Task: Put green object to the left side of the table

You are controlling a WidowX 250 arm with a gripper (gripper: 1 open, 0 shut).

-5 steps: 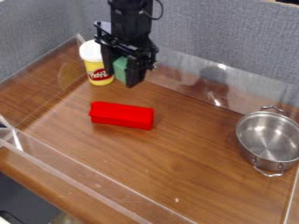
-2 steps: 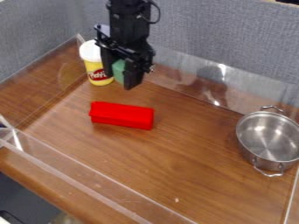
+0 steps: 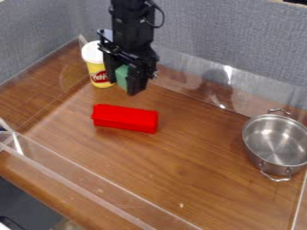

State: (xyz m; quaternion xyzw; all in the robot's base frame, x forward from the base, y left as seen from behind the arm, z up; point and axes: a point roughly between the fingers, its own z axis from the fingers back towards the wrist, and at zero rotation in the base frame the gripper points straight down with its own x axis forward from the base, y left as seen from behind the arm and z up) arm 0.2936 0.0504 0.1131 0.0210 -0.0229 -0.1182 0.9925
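Little changed in the last second — just a slight shift of the gripper [image 3: 124,81], mostly downwards in the view, with the green cube [image 3: 122,74] seen between the fingers. Looks pinched there, with no spreading of the fingers. For the task, this probably means the start of a carry, with the release on the left side yet to come. Cannot tell whether it is clear of the tabletop [image 3: 168,171] or touching it, with dark fingers across the lower part.

Placed in the back part of the table, left of the middle in the view, just beside the yellow tub [image 3: 103,79] and behind the red rectangular block [image 3: 125,119]. Well apart from the metal pot [image 3: 276,144] near the right edge.

Looks pale green, matte and small, with plain faces — partly hidden by the fingers, so impossible to judge how level it sits. Likely calls for a move towards the left edge, around the tub rather than through it, then a low, gentle release. Could knock the tub if swung straight across.
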